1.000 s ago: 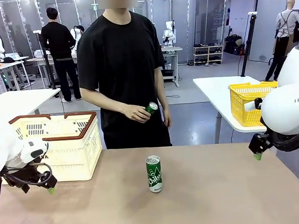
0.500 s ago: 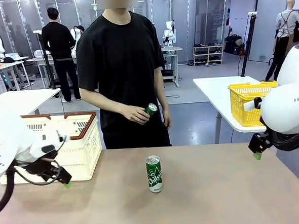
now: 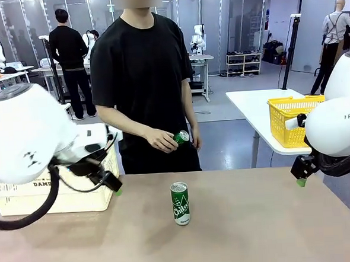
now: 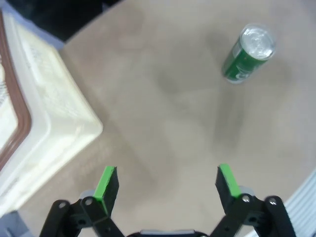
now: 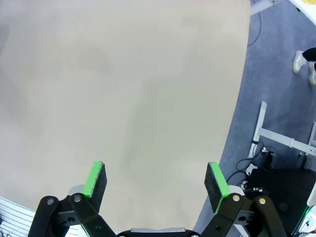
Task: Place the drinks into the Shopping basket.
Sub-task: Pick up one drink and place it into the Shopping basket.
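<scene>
Two drinks, both green cans. First, a can [image 3: 180,203] upright near the middle of the surface [image 3: 264,226], well clear of every edge: slim, green, white lettering down the side, silver top. In the left wrist view, the same can [image 4: 244,57] seen from above, silver lid bright. Then the second can [image 3: 181,136], beyond the far edge and off the surface, lying slantwise in the person's hand [image 3: 162,138]: green, a pale end showing.

One basket [image 3: 30,196] at the far left corner: cream-white, dark print on the front, largely hidden behind the left arm. From the left wrist, its pale wall and brown rim [image 4: 15,123]. Inside hidden.

Two grippers. On the left side, the left gripper [image 3: 114,188], above the surface just right of the basket, left of the standing can and apart from it. Released, green pads [image 4: 105,181] spread wide over bare surface, grasping nothing. On the right side, the right gripper [image 3: 301,181], over the right edge, well apart from both cans. Likewise released, pads wide, nothing held.

One yellow basket [image 3: 290,121] on a separate table behind, at right.
</scene>
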`<act>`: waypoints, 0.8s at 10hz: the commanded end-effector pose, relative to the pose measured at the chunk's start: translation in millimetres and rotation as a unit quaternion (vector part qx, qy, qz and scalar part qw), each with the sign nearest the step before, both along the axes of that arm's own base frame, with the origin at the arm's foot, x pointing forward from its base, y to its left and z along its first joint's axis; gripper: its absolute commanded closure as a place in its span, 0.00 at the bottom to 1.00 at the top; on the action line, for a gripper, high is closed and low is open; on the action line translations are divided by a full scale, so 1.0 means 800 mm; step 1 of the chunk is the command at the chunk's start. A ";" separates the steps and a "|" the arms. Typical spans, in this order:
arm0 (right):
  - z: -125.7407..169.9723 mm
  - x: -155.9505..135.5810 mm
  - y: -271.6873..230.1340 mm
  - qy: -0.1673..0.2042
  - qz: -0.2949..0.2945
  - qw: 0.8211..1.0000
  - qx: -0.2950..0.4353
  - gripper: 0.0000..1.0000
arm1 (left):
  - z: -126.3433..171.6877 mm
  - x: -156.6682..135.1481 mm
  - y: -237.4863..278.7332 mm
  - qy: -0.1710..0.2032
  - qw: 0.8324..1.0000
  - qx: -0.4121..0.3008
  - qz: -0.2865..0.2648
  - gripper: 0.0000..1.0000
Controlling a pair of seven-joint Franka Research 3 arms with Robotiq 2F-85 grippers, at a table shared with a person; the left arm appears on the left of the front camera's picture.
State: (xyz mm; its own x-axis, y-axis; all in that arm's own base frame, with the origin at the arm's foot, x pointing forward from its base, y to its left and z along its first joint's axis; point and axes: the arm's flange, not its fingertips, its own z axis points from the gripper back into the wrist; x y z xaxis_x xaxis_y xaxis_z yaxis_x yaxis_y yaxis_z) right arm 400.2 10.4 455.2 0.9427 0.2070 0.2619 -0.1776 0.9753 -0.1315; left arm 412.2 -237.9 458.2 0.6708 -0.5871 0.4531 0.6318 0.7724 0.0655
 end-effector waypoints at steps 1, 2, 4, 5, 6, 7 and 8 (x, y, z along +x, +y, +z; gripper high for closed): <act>0.002 0.001 -0.002 0.002 0.006 1.000 -0.002 0.00 | 0.012 0.035 -0.038 0.011 0.999 0.012 -0.035 0.00; 0.002 0.001 -0.002 0.002 0.006 1.000 -0.002 0.00 | 0.016 0.044 -0.062 0.025 0.998 0.005 -0.055 0.00; 0.002 0.001 -0.002 0.002 0.006 1.000 -0.002 0.00 | 0.006 0.070 -0.108 0.033 0.996 0.013 -0.076 0.00; 0.002 0.001 -0.002 0.002 0.006 1.000 -0.002 0.00 | -0.004 0.085 -0.120 0.042 0.996 0.010 -0.079 0.00; 0.002 0.001 -0.002 0.002 0.006 1.000 -0.002 0.00 | -0.012 0.095 -0.128 0.048 0.996 0.005 -0.077 0.00; 0.002 0.001 -0.002 0.002 0.006 1.000 -0.002 0.00 | -0.019 0.098 -0.132 0.059 0.995 0.003 -0.077 0.00; 0.002 0.001 -0.002 0.002 0.006 1.000 -0.002 0.00 | -0.018 0.089 -0.131 0.060 0.995 0.012 -0.082 0.00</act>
